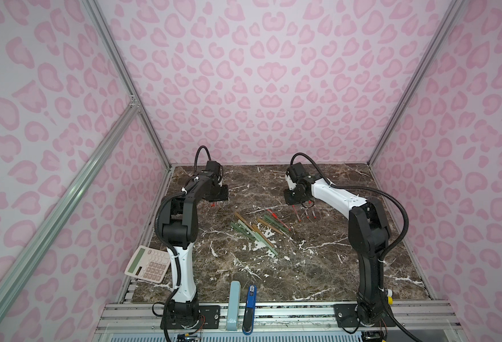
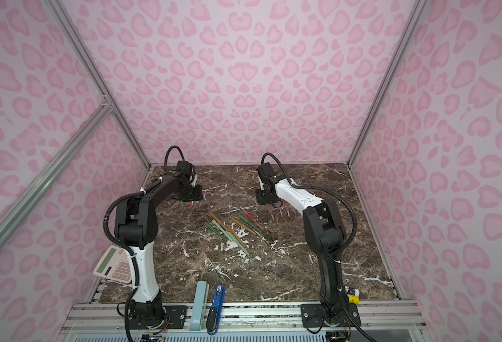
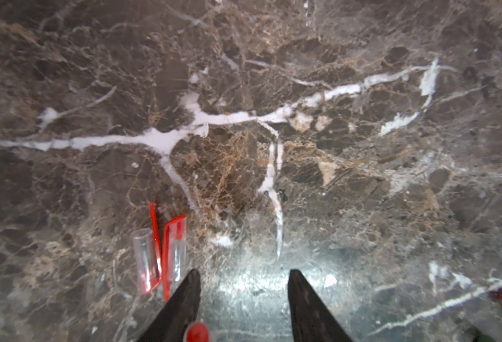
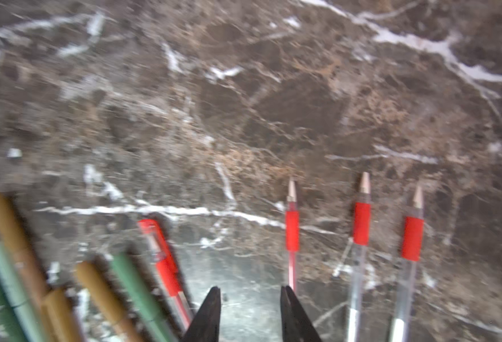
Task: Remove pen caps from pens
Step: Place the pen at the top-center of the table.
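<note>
In the left wrist view my left gripper [image 3: 244, 275] stands open over bare marble. Two clear pen caps with red clips [image 3: 147, 260] [image 3: 174, 251] lie side by side just beyond one fingertip. A blurred round red end [image 3: 197, 333] shows against that same finger. My right gripper [image 4: 249, 292] is open with nothing between its fingers. Three uncapped red-grip pens [image 4: 291, 231] [image 4: 361, 225] [image 4: 412, 237] lie on one side of it, the nearest shaft passing behind a fingertip. A capped red pen [image 4: 160, 251] and several green and tan pens [image 4: 131, 284] lie on the other side. In both top views the pen pile [image 1: 255, 231] [image 2: 232, 228] lies mid-table.
A calculator [image 1: 149, 265] leans at the table's left edge by the left arm. A pale-blue flat case [image 1: 233, 305] and a blue-and-black stapler-like tool [image 1: 250, 308] lie at the front edge. A small yellow item [image 1: 389, 296] sits by the right arm's base. Patterned walls enclose three sides.
</note>
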`<state>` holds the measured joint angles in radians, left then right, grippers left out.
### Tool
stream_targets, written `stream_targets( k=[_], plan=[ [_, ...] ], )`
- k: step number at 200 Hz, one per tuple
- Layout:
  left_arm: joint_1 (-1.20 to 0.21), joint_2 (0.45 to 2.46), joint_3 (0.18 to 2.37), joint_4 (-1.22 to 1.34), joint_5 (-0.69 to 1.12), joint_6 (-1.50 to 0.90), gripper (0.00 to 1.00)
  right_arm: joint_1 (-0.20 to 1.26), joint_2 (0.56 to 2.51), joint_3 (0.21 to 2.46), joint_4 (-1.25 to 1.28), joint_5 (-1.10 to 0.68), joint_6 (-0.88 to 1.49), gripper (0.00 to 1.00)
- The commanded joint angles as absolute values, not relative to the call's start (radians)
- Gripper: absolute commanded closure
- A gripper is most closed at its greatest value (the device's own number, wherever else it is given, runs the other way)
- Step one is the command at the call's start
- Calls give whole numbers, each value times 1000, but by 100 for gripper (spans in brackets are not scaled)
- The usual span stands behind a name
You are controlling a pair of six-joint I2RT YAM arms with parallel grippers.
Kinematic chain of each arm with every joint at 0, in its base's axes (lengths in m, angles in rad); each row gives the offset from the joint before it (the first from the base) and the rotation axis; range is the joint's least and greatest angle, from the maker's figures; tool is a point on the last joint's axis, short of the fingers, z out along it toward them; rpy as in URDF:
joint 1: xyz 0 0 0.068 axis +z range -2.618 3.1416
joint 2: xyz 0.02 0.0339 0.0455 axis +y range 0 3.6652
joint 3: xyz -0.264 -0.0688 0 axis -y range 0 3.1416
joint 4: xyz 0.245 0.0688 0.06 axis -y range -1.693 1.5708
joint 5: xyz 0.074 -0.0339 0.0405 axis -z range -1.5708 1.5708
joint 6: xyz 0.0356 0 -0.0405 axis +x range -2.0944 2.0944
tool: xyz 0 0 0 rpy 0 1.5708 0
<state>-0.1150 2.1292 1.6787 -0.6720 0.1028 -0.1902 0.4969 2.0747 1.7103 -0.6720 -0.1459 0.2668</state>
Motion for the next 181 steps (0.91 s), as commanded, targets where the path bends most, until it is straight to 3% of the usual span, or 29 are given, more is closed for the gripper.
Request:
stream_targets(
  k=[1,55,124,181],
  plan=[
    [-101,2087,1658,-659,165,-244,46,540,2092,1727,-558,-283,383,61],
    [-74,1980,1562,-583,226,-451,41,682,2249,1881,-280,-497,607,66],
    [-43,1902,1389,-455,322,-701,32,774,2422,1953,3,-577,852,65],
    [15,1855,1286,-346,383,-825,4,785,2490,1962,151,-621,970,69]
  ],
)
